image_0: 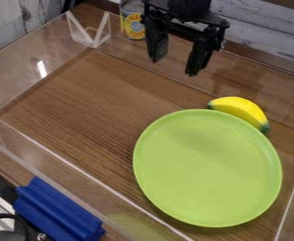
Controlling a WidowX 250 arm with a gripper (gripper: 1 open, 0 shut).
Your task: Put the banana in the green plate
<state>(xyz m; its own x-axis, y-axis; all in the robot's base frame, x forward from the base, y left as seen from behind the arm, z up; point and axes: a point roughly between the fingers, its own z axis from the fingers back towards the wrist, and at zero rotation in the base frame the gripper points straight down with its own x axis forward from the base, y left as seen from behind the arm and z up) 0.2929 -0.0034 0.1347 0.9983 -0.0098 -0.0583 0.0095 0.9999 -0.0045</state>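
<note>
Open gripper [176,58] hangs beyond a green plate [207,169] on a wooden surface [89,99].
The black fingers stand wide apart with nothing between them, well apart from the plate. The yellow banana [240,112], its tip greenish, lies outside the plate, just beside its rim on the side toward the gripper. A blue object [57,213] sits well apart from the plate, outside the clear wall [80,182].
</note>
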